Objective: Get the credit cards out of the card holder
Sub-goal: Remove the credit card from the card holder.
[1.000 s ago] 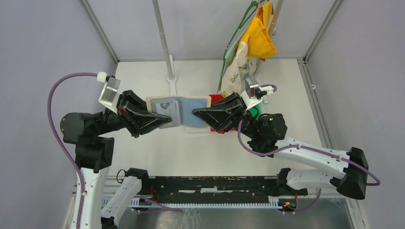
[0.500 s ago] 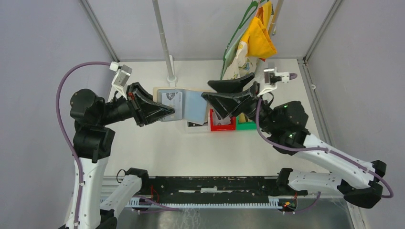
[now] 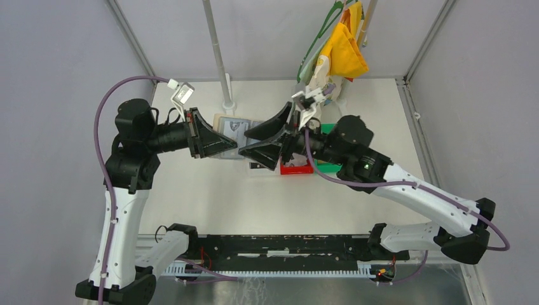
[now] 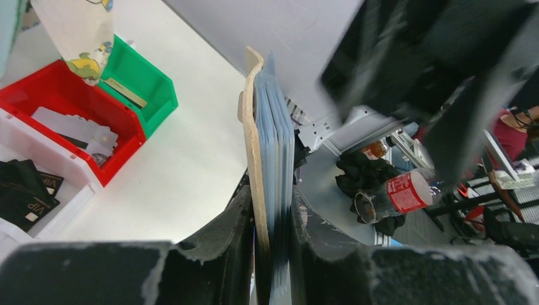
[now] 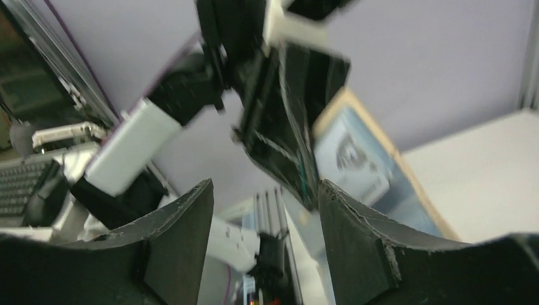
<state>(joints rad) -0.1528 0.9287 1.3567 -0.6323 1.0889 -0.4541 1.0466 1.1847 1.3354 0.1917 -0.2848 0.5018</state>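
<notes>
Card holder [image 3: 236, 129] sits just above the middle of the top view, open, with its tan back edge and blue-grey panels showing. A card [image 3: 234, 126] with a grey picture lies in its pocket. The left claw [image 3: 227, 145] reaches in from the left and is clamped on the holder. In the left wrist view both fingers [image 4: 234, 236] press the holder's stacked panels, which run edge-on up the middle of the frame. The holder is clear of the table [image 3: 210, 197].

The right claw [image 3: 245, 143] comes in from the right with its fingers spread wide and nothing between them. Its tips are just beside the holder and the left claw's tip. In the right wrist view the holder and the left claw fill the gap ahead, blurred.

Pale cards [image 4: 77, 129] lie in the red bin [image 4: 28, 86] at the left of the left wrist view. The green bin [image 4: 154, 89] touches the red bin. A white tray [image 4: 63, 206] at lower left holds black cards [image 4: 22, 190].
</notes>
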